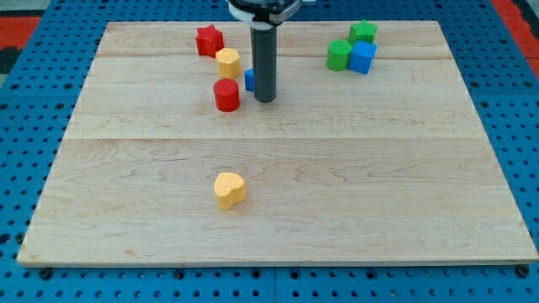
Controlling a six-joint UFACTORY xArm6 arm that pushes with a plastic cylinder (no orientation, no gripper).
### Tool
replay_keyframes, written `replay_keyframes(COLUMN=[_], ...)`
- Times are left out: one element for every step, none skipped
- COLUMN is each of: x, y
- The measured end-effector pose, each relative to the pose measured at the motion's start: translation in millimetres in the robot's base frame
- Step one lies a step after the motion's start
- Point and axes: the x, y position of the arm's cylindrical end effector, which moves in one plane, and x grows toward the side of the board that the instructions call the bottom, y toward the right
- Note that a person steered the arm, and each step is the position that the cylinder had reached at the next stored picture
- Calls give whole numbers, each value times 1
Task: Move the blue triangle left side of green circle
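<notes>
A yellow heart block (229, 190) is seen nearest. No pincer is fitted; my tip (264, 99) hides the blue triangle (250, 80). The red cylinder (226, 95) could be dragged along toward the green circle (339, 55).

No readable text, label, brand, number or sign is showing anywhere: the wooden tabletop (278, 219) and the coloured blocks are all appearing plain and unmarked.

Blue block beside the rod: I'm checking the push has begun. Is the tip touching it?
Cannot tell. In the camera view my tip hides most of the blue block, so neither contact nor gap shows.
</notes>
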Motion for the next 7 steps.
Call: replay_keyframes(x=[-6,-11,-31,-53,-90,-91,-95], y=[-12,-39,-42,4,60,66,65])
